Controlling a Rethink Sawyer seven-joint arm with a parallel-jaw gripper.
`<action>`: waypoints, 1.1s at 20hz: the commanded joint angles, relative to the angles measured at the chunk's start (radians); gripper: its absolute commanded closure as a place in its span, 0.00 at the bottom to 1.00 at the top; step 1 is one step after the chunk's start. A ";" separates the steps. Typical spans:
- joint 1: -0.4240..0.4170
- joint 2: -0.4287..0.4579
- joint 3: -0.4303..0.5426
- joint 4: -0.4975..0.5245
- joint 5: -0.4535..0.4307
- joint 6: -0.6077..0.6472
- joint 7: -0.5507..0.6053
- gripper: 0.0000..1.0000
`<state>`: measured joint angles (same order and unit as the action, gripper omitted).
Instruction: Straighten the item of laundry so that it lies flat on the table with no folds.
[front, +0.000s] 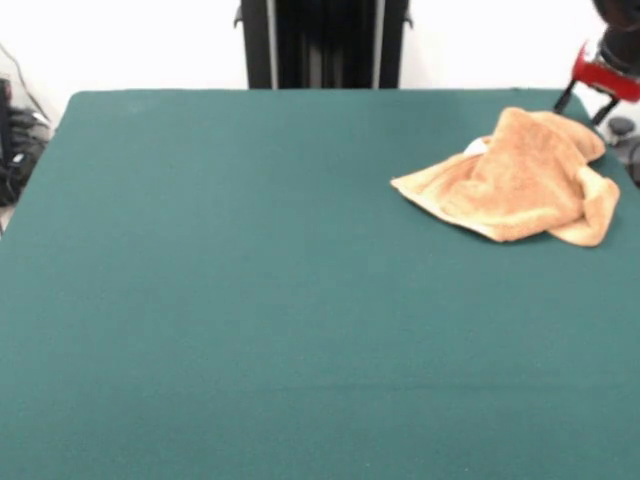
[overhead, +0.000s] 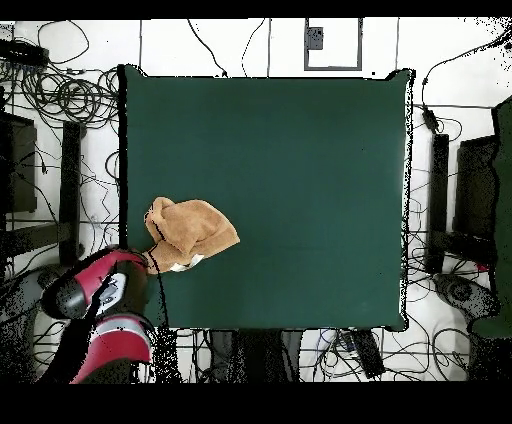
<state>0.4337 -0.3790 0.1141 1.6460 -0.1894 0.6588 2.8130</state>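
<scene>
The towel (front: 520, 178) lies crumpled and folded over itself near the far right corner of the table (front: 250, 300) in the front view, its long axis running roughly along the table's far edge, with a bit of white tag showing at its far side. The jaws (front: 588, 103) sit just past the towel's far right end, at the table's edge; they are open. The overhead view alone shows the arm (overhead: 100, 300) reaching the towel from off the table's corner, while the front view better shows the folds.

No text, label, brand or number can be read anywhere.
</scene>
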 joint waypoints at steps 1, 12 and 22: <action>0.005 0.135 -0.288 -0.196 -0.033 -0.074 0.280 0.00; -0.184 0.020 -0.104 0.056 0.307 -0.350 0.283 0.00; -0.295 -0.032 0.000 0.177 0.410 -0.477 0.219 0.00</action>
<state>0.2630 -0.3829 0.1608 1.8153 0.1374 0.4651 2.8141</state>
